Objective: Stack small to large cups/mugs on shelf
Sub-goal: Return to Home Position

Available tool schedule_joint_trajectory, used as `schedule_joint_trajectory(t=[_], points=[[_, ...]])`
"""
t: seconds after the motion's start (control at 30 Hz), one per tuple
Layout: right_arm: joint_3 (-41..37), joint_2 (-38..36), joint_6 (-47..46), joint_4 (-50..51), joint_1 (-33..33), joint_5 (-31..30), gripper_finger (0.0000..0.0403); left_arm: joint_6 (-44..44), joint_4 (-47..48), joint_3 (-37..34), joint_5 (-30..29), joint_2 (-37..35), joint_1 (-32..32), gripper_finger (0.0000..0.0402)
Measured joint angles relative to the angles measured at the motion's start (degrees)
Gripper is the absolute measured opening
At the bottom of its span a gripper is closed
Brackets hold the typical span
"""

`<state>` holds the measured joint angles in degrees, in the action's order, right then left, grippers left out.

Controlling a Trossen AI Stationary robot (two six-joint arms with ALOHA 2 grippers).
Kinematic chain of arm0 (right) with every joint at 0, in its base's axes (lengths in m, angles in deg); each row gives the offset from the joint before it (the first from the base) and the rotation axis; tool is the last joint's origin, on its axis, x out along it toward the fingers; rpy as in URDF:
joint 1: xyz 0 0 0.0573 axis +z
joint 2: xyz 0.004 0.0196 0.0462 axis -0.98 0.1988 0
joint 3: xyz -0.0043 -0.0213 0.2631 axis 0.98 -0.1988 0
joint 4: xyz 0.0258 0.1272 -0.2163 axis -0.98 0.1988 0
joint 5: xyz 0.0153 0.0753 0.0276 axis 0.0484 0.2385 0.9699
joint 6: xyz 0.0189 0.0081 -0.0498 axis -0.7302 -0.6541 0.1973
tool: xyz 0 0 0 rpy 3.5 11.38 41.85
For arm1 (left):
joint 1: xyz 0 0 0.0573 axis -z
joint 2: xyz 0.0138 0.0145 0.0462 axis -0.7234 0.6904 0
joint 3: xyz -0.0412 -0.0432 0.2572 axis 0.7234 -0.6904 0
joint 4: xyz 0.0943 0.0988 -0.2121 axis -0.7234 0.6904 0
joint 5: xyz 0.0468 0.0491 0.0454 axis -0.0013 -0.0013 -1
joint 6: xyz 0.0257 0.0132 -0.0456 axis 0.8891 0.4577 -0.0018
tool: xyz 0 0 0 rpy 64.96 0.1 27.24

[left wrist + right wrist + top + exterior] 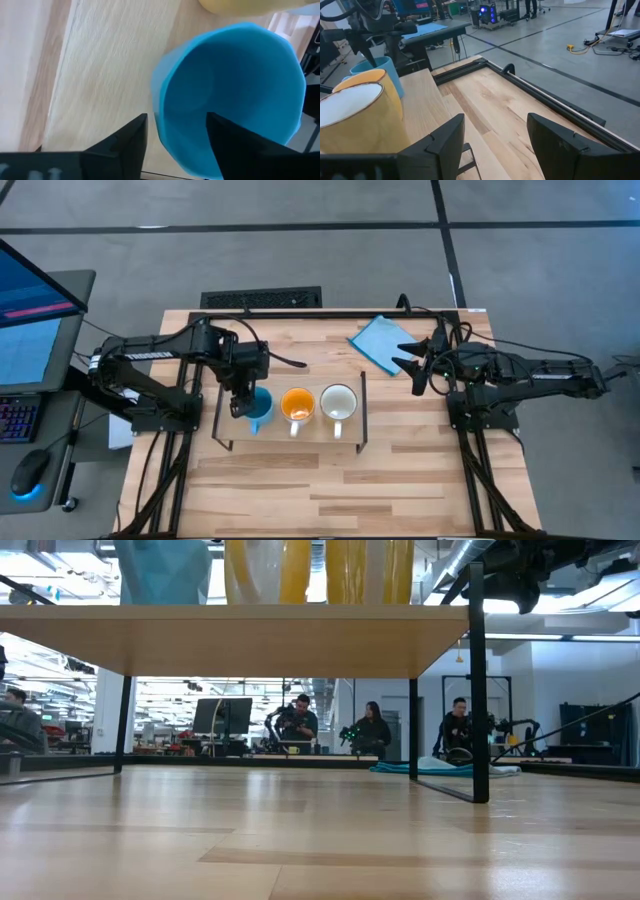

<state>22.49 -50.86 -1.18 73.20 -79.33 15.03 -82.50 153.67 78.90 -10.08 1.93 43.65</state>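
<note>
Three mugs stand in a row on the low wooden shelf (350,435): blue (260,410), orange (297,404), white (338,402), each on its base. My left gripper (240,402) is open, pointing down over the blue mug's left side. In the left wrist view one finger (235,145) stands inside the blue mug (235,85) and the other (125,142) outside its wall, with gaps on both sides. My right gripper (414,372) is open and empty, to the right of the shelf. The right wrist view shows the white mug (350,115), the orange mug (365,77) and the blue mug (387,70).
A flat blue cloth (380,340) lies at the table's far right, beside my right gripper. The shelf's black wire legs (478,690) stand on the tabletop (330,490). People and desks show in the room behind (370,730). A monitor and keyboard (30,330) stand left of the table.
</note>
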Motion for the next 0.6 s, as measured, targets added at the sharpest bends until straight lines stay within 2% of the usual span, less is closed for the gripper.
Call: schedule_joint_trajectory(t=[0.23, 0.47, 0.53, 0.6], points=[[0.0, 0.0, 0.0, 0.0, 0.0, 0.0, 0.024, 1.4, 0.1, 2.6, -0.2, 0.0, -0.9, 0.0206], [0.0, 0.0, 0.0, 0.0, 0.0, 0.0, 0.024, 3.5, 0.8, 10.8, -0.7, 0.0, -1.7, 0.0206], [0.0, 0.0, 0.0, 0.0, 0.0, 0.0, 0.024, 4.1, 0.4, 14.1, -2.5, 0.0, -2.0, 0.0206], [0.0, 0.0, 0.0, 0.0, 0.0, 0.0, 0.024, 4.4, -1.8, 16.8, -7.1, -0.7, -2.0, 0.0206]])
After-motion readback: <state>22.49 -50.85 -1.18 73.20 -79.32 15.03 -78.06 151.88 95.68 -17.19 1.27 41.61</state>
